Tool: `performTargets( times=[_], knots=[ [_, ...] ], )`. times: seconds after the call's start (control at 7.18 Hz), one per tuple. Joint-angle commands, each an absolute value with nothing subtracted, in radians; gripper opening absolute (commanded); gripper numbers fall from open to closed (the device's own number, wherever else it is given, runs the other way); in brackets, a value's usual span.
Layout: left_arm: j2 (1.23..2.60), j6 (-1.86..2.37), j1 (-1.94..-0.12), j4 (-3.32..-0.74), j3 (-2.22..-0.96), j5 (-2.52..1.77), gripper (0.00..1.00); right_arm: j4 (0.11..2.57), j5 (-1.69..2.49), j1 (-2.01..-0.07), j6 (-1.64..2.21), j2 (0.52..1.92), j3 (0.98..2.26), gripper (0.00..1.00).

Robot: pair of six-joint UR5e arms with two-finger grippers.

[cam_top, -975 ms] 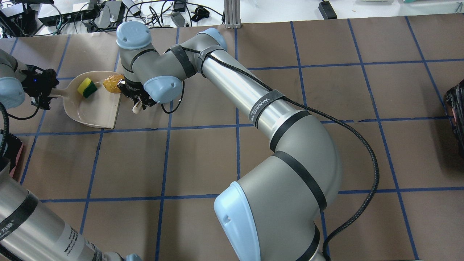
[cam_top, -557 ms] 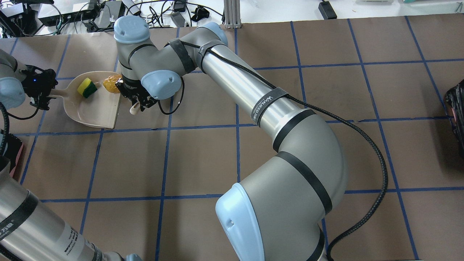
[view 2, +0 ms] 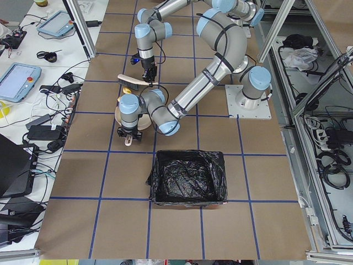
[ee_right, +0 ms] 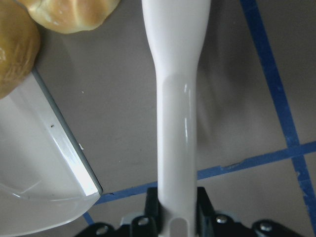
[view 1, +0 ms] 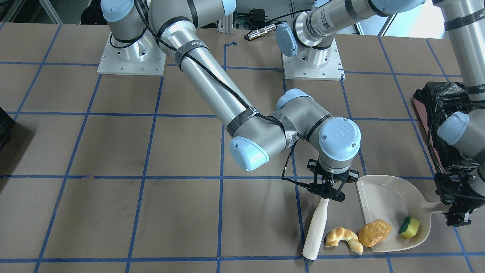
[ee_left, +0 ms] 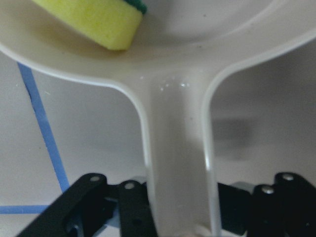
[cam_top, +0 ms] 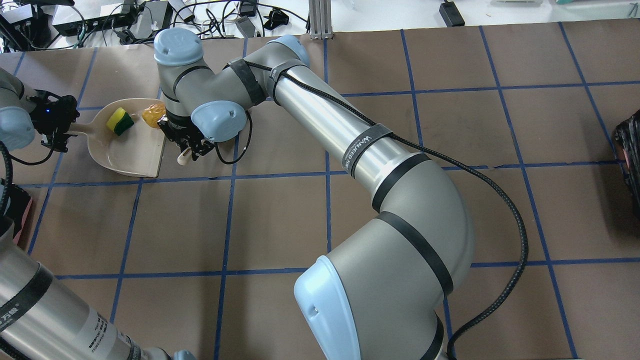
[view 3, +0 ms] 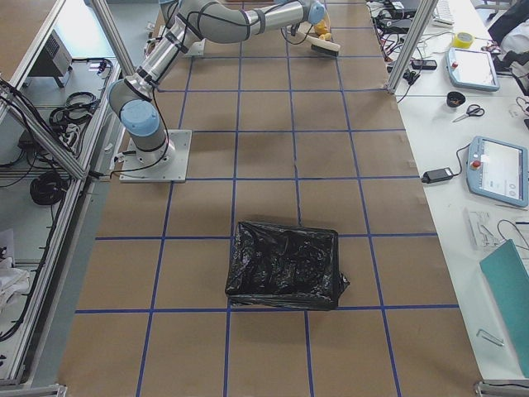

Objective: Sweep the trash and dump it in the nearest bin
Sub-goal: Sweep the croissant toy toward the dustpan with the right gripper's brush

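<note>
My left gripper [view 1: 456, 216] is shut on the handle of the cream dustpan [view 1: 382, 197], which lies flat on the table. The green-and-yellow sponge [view 1: 409, 227] lies inside the pan. The golden-brown potato lump [view 1: 374, 232] sits on the pan's lip. The tan croissant [view 1: 343, 239] lies on the table just outside the lip, touching the potato. My right gripper [view 1: 327, 191] is shut on the white brush handle [view 1: 316, 231], which stands beside the croissant. The black-lined bin [view 1: 435, 102] stands behind my left arm. In the overhead view the right wrist hides the croissant.
A second black-lined bin [cam_top: 631, 145] sits at the far right table edge. The near bin also shows in the exterior left view [view 2: 189, 178]. Cables and electronics [cam_top: 125, 20] lie beyond the table's far edge. Blue tape lines grid the brown table.
My right wrist and the brush have shifted slightly left toward the dustpan, and the potato has stayed in place on the pan's lip. The left gripper and the dustpan have stayed put.
</note>
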State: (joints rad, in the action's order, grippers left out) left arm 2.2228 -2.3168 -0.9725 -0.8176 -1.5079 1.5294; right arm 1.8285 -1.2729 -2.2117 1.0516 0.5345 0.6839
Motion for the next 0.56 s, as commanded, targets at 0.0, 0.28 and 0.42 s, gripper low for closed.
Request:
performTargets(
  times=[0.0,0.28,0.42],
  knots=[
    [2.223,-2.312,-0.973,-0.819,-1.508,1.529,0.0,1.836,-1.267,-2.223,0.94,0.523,0.684,0.0],
    [2.223,-2.309,-0.973,-0.819,-1.508,1.528,0.0,1.836,-1.24,-2.224,0.655,0.497,0.684,0.0],
    [2.223,-2.309,-0.973,-0.819,-1.508,1.528,0.0,1.836,-1.238,-2.223,0.546,0.499,0.684,0.0]
  ],
)
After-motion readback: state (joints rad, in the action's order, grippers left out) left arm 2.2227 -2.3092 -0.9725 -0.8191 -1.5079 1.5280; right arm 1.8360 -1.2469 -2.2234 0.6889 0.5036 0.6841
